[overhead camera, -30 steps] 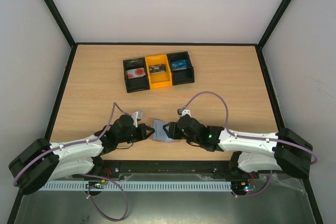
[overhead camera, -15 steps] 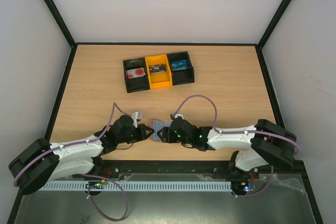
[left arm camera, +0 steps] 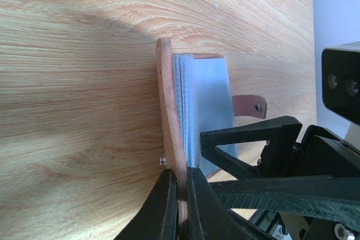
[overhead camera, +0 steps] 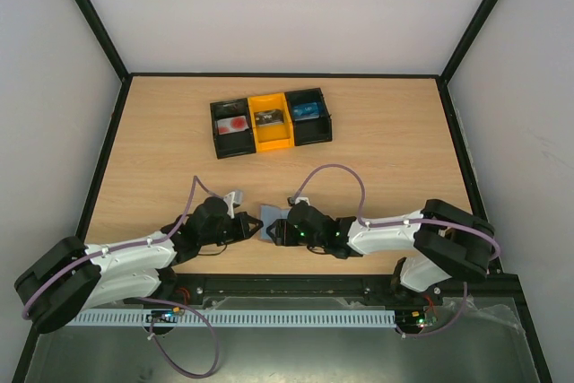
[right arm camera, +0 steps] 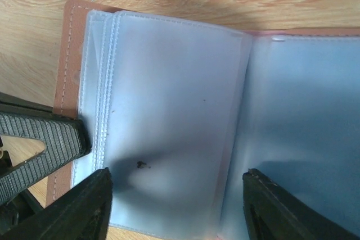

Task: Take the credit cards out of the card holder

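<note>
The left tool [left arm camera: 179, 179] pinches the brown cover of the card holder [left arm camera: 205, 99], which lies near-centre on the surface [overhead camera: 386, 159]. The right tool [right arm camera: 177, 184] hangs spread over its clear sleeves. Pushing there could tug the holder from that thin edge grip, or crumple a sleeve.

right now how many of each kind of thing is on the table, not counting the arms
holder: 1
tray: 1
cards: 3, one in each tray compartment
total: 5
</note>
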Controlling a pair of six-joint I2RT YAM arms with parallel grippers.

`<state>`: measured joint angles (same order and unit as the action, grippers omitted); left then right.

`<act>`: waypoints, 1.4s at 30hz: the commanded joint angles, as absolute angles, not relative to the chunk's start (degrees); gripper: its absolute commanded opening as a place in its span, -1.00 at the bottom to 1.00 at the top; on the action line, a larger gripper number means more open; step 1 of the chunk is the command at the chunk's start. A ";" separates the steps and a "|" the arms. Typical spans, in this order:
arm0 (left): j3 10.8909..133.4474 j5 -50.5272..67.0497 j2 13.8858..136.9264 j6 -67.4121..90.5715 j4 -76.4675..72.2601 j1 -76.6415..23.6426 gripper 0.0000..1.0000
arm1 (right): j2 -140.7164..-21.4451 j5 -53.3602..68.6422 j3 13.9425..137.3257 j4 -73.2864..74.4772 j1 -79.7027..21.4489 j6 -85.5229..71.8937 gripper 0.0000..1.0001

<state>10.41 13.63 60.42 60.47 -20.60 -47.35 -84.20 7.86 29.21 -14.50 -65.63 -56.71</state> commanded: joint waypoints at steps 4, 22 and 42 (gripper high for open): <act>9.84 13.39 59.41 60.08 -20.76 -47.80 -0.95 | -85.56 4.61 29.31 -12.78 -66.04 -55.53 0.02; 9.91 13.10 58.65 60.17 -19.88 -47.78 -0.95 | -76.58 -8.96 27.83 2.21 -66.01 -58.16 -0.26; 9.82 12.76 58.22 60.70 -19.82 -47.95 -0.95 | -74.55 7.05 28.49 -14.23 -66.06 -54.93 0.22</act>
<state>10.28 13.23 59.24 60.66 -19.92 -47.62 -71.59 5.82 26.59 -12.36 -65.71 -55.75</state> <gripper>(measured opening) 0.042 0.575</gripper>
